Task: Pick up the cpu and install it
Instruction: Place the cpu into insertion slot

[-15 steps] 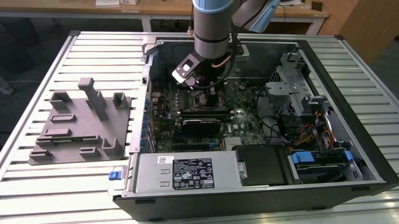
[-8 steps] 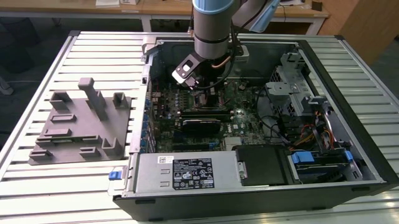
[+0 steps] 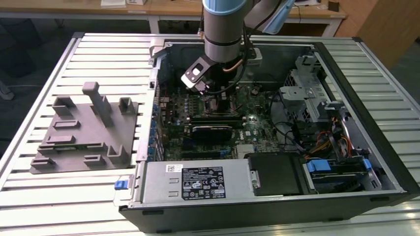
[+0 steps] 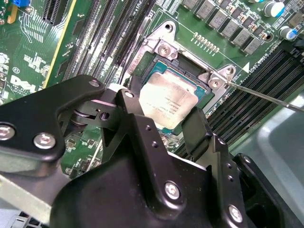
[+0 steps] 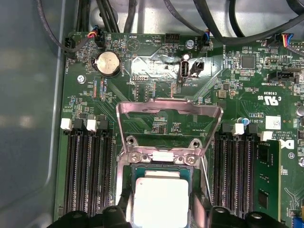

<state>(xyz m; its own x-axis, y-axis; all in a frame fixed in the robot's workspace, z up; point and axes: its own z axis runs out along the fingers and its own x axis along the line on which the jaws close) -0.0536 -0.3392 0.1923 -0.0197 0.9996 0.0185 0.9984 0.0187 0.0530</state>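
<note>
The cpu (image 4: 168, 97), a flat square chip with a silver top and thin green rim, lies level in the black-framed socket (image 4: 156, 57) on the motherboard. My gripper (image 4: 161, 113) reaches down over it, with one black finger (image 4: 127, 97) beside one edge and the other finger (image 4: 195, 124) beside the opposite edge, not yet shut on the chip. The first wrist view shows the cpu (image 5: 159, 197) with the gripper (image 5: 159, 214) around it and the metal retention frame (image 5: 168, 110) swung up open behind the socket. In the exterior view the gripper (image 3: 220, 96) hangs inside the open computer case.
A thin socket lever (image 4: 266, 95) sticks out beside the socket. Memory slots (image 5: 88, 166) flank it on both sides. Cables (image 5: 114, 14) run along the case wall. A grey plastic fixture block (image 3: 85, 130) stands on the slatted table, at the exterior view's left. The power supply (image 3: 196, 179) fills the case's near end.
</note>
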